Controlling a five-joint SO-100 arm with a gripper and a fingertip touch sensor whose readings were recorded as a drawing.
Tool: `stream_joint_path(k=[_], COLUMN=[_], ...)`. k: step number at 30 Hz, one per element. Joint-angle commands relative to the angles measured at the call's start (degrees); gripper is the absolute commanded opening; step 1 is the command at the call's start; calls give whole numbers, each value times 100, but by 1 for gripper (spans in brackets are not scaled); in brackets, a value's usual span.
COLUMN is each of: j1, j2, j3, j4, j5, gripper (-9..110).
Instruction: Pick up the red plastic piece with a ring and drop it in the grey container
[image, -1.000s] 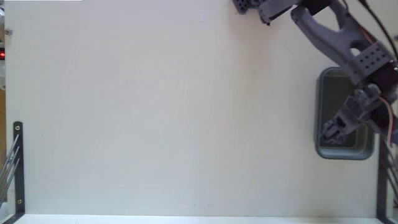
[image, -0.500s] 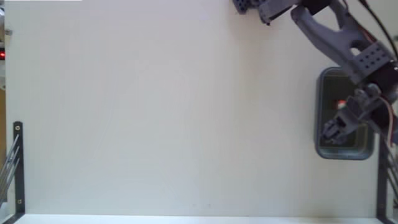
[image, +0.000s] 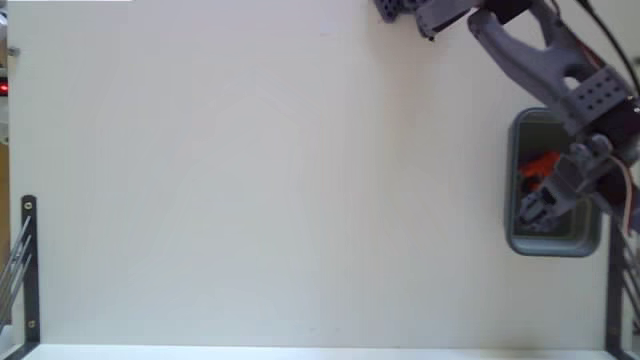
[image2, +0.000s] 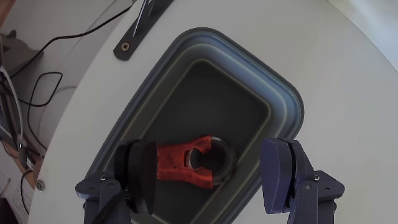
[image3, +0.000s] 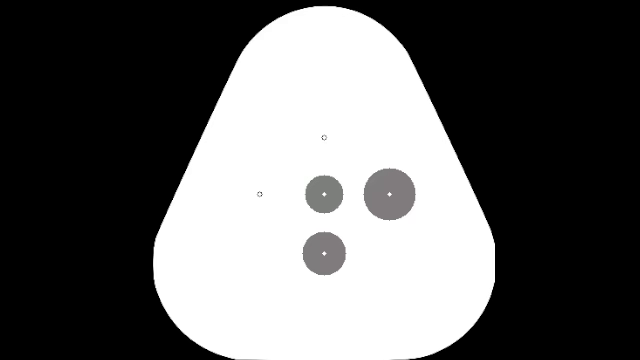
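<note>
The red plastic piece with a ring (image2: 189, 165) lies on the dark floor of the grey container (image2: 283, 93), free of the fingers. In the fixed view the red piece (image: 540, 165) shows inside the container (image: 512, 180) at the right edge of the table. My gripper (image2: 214, 171) hangs over the tub with its jaws wide apart and nothing held. The left finger (image2: 140, 174) stands close beside the piece's plain end and the right finger (image2: 286, 174) is well apart from it. The gripper (image: 535, 208) hides part of the tub's inside in the fixed view.
A black metal bracket (image2: 140, 28) is screwed to the white table just beyond the tub. Black cables (image2: 37, 81) run off the table edge at the left of the wrist view. Metal frame posts (image: 28, 265) stand at the table's lower corners.
The red piece has left the jaws and dropped to the container floor, showing more fully now. The arm has hardly moved.
</note>
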Motion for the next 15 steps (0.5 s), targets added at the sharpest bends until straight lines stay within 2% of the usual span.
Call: stream_joint_path(k=[1, 15], j1=[-83, 246], j2=[551, 982], j3=[72, 499], j4=[-48, -45], j5=[18, 18], gripper=[110, 110])
